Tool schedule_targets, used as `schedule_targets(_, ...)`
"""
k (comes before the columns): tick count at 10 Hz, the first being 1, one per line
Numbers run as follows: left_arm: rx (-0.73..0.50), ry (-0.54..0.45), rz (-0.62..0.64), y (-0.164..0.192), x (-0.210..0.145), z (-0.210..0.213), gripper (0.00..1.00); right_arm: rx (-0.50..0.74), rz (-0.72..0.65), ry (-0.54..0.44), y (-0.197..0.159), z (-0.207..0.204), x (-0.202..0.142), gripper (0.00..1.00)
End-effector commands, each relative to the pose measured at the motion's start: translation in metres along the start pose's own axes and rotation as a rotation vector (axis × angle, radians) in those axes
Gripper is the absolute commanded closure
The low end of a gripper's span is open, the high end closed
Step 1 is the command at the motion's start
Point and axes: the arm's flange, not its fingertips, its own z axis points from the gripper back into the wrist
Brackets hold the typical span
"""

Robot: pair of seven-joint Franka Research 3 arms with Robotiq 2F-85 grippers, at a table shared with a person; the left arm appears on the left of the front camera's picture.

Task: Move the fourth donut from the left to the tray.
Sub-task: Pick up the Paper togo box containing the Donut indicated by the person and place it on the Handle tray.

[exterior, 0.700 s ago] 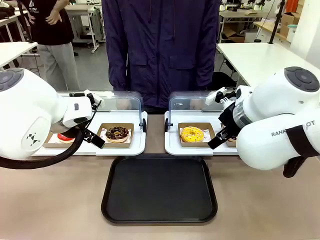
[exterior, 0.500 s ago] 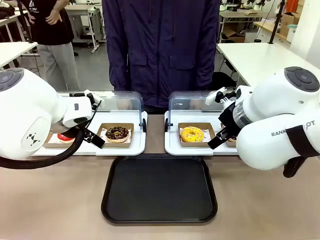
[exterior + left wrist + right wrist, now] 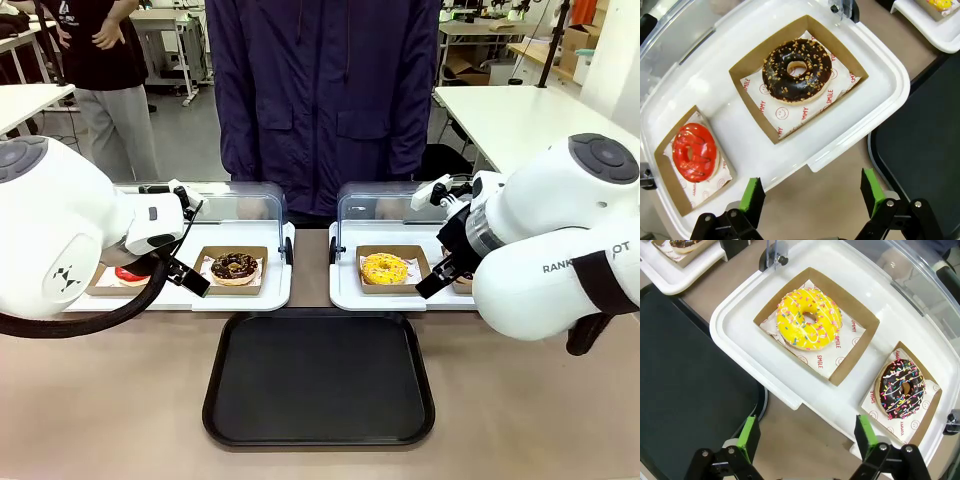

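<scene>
The fourth donut (image 3: 902,389), dark chocolate with white and pink streaks and sprinkles, lies in a small brown holder at the right end of the right white display tray (image 3: 790,385). In the front view my right arm covers most of it. My right gripper (image 3: 807,434) hangs open above the table's strip between that display tray and the black tray (image 3: 318,378), short of the donut and to its left. My left gripper (image 3: 812,192) is open too, hovering in front of the left display tray (image 3: 840,145), with the black tray's corner (image 3: 925,145) beside it.
A yellow-iced donut (image 3: 809,319) sits left of the fourth one. The left display tray holds a red-iced donut (image 3: 694,151) and a chocolate donut with golden sprinkles (image 3: 797,71). Clear lids (image 3: 375,205) stand open behind both. A person in a dark jacket (image 3: 320,100) stands at the far side.
</scene>
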Motion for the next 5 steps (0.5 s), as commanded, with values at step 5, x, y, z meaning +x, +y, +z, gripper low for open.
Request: schedule_targets(5,-0.032,-0.026,-0.004,0.007,0.016,0.023,0.00,0.009,-0.011,-0.019,-0.011,0.020,0.012,0.00)
